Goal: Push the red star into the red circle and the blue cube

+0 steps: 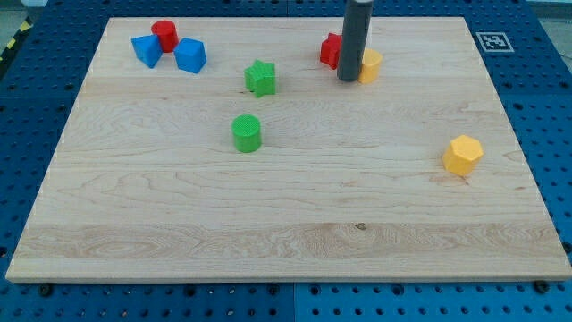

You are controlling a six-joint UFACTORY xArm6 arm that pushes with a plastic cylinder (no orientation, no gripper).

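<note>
Clawless, our arm ended in a plain dark rod, so nothing could open, close or grip; my tip (348,79) rested on the wooden board (286,224) near the view's top, right of centre. It stood between two blocks: the red star (331,50) lay just to its left, partly hidden behind the rod, and a yellow block (371,66) sat just to its right, also partly covered. We could not tell whether the tip actually touched either of them, so close were all three.

From the red star we looked toward the view's left. A green star (260,78) lay some way off, slightly lower in the view, and a green cylinder (247,132) stood below that one, apart from it. Well beyond them, near the board's top-left corner, sat the cluster we cared about: the red circle (164,34), a short cylinder, with the blue cube (190,55) just at its lower right. A second blue block (147,50) crowded in at the circle's lower left. All three appeared to touch or nearly touch. The red star was well apart from that group.

Far to the view's right, alone, a yellow hexagonal block (463,154) rested near the board's edge. Around the board we saw a blue perforated table (545,107).
</note>
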